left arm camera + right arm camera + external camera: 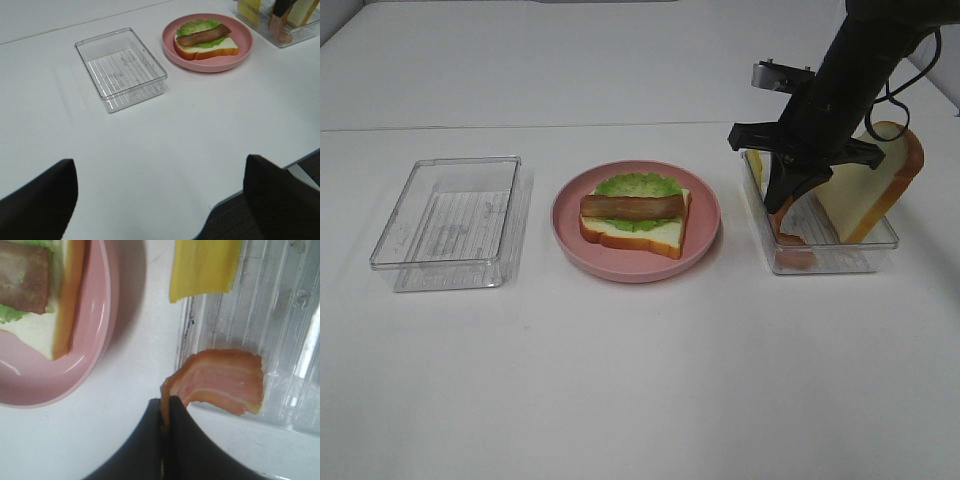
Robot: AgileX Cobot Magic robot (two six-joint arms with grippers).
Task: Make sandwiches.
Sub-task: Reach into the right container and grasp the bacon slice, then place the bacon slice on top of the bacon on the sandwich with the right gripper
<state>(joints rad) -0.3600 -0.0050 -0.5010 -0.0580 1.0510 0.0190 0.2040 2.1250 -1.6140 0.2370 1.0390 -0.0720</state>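
we see the sandwich point(635, 222) half built: bread point(655, 236), lettuce point(635, 184), bacon point(632, 206). our right pincer point(164, 412) pinches a second bacon point(225, 380); cheese point(202, 267) and top slice point(885, 180) wait. left pincer point(160, 197) spread.

WHITE TABLE, THREE PIECES: Your white table point(640, 380) fills the high view, with a thin seam point(520, 127) crossing it in the upper part of the frame. Three things rest directly on it in a row across the middle: at the left of the frame a clear plastic tray point(445, 274) with a ribbed floor, at centre a round pink plate point(620, 268), at the right a second clear tray point(835, 260). Each stands near its neighbour but apart, with a strip of tabletop between. In your left wrist view the table's edge shows at lower right.
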